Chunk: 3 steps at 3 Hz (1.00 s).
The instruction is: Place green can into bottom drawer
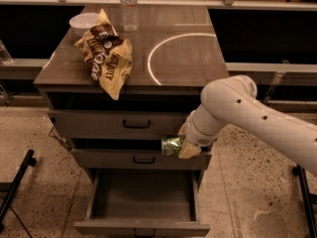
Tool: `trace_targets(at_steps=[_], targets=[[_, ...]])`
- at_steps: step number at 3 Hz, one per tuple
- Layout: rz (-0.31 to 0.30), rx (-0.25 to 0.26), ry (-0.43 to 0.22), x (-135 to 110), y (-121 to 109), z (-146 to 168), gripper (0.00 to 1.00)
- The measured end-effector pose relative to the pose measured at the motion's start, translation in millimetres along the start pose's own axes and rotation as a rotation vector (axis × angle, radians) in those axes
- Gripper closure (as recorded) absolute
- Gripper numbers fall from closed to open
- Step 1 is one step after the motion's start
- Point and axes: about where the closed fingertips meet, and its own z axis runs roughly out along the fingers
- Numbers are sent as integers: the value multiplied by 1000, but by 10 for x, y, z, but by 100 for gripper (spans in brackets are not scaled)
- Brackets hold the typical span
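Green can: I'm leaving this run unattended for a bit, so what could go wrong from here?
1. The gripper holds the green can on its side, above the bottom drawer; dropped from there it may bounce or roll.
2. The arm sits close to the middle drawer front and could bump it while descending.

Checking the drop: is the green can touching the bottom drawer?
Apart. The camera view shows the gripper holding the green can level with the middle drawer, clearly above the open bottom drawer.
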Motion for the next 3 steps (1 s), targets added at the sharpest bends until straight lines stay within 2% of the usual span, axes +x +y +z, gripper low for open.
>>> trace_targets(at_steps=[1, 2, 3], targets=[[-123, -6, -69, -298, -140, 377, 100], [-99, -3, -60, -268, -132, 351, 100], [-63, 16, -60, -407, -124, 653, 100]])
